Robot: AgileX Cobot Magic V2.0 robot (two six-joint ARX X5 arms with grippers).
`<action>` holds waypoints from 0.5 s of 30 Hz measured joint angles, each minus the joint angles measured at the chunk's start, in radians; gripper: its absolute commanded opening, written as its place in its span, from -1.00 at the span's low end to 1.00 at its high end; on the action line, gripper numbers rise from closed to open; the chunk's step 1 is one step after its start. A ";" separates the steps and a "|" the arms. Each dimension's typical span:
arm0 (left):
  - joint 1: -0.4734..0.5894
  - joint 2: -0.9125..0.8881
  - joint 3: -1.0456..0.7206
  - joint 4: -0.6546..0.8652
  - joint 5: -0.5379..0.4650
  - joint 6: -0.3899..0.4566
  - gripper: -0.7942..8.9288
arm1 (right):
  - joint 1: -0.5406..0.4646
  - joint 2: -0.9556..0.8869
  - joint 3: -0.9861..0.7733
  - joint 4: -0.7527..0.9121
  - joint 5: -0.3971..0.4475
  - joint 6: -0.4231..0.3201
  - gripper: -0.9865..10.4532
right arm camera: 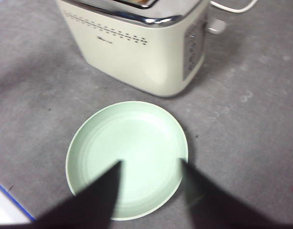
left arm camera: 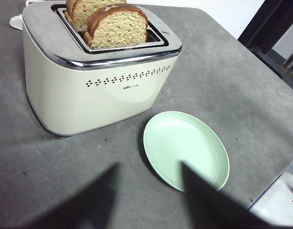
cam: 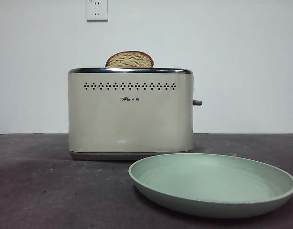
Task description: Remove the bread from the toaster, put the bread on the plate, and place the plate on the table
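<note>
1. The toaster [cam: 130,112] stands on the surface [cam: 41,191], with 2 slices in its slots.
2. The bread [left arm camera: 119,26] sits upright in the slot nearer the vent holes; the second slice [left arm camera: 84,10] stands just behind it.
3. The plate [cam: 213,183] lies empty on the surface, just in front of the toaster.
4. The left gripper [left arm camera: 149,200] hangs above the surface near the plate, fingers partly open, holding nothing.
5. The right gripper [right arm camera: 151,191] hangs over the plate, fingers partly open, empty.

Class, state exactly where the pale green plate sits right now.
The shallow round pale green plate lies empty on the dark grey table, just in front of the boxy cream toaster, toward its lever end.
</note>
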 measured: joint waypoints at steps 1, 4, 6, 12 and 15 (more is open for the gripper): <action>0.000 0.000 0.000 0.000 0.000 0.001 0.06 | 0.000 0.000 0.000 0.000 0.002 0.008 -0.22; 0.000 0.005 0.000 0.008 0.000 0.006 0.05 | 0.000 0.000 0.000 -0.001 0.005 0.025 -0.22; 0.000 0.015 0.000 0.027 0.000 0.006 0.05 | 0.000 0.000 0.000 -0.001 0.005 0.033 -0.22; -0.019 0.082 0.003 0.136 0.000 0.006 0.05 | 0.000 0.000 0.000 -0.002 0.006 0.043 -0.22; -0.045 0.148 0.027 0.194 0.000 0.007 0.05 | 0.000 0.000 0.000 -0.002 0.006 0.044 -0.22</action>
